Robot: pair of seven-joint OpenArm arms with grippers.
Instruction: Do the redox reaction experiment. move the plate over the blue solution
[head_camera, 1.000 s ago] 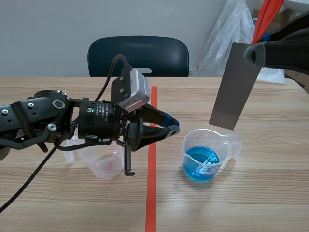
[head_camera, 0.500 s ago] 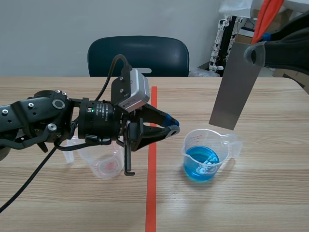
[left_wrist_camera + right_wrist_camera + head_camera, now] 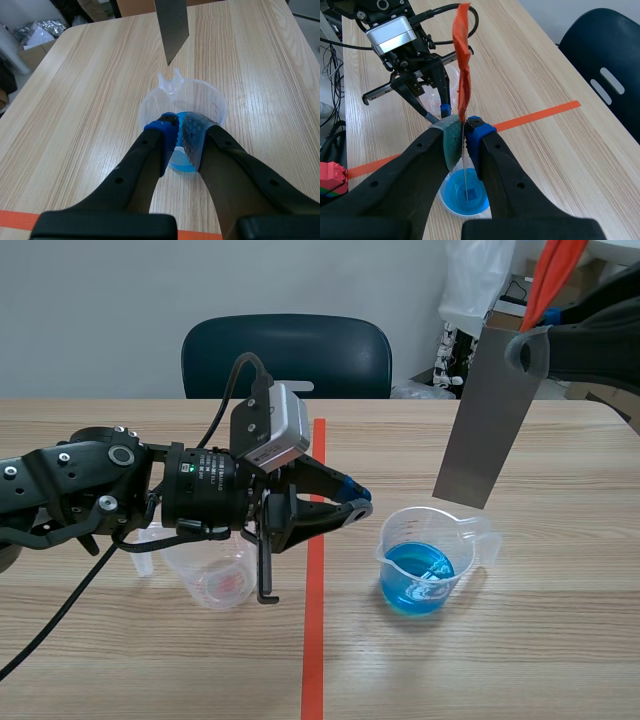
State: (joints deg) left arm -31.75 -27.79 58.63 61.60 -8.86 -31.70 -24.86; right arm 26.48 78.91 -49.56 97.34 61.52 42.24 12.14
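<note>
Plate [image 3: 485, 420], grey metal, hangs upright with its top pinched tight between the right fingers [image 3: 465, 125], its low corner above the far rim of the clear cup of blue liquid [image 3: 435, 560] on the counter [image 3: 560, 640], apart from the liquid. At the cup's 9 o'clock the left fingers [image 3: 177, 135] sit narrow, almost together, holding nothing, with a second clear cup [image 3: 215, 580] under that arm. Beyond the counter, at 12 o'clock, stands a dark chair [image 3: 290, 355].
</note>
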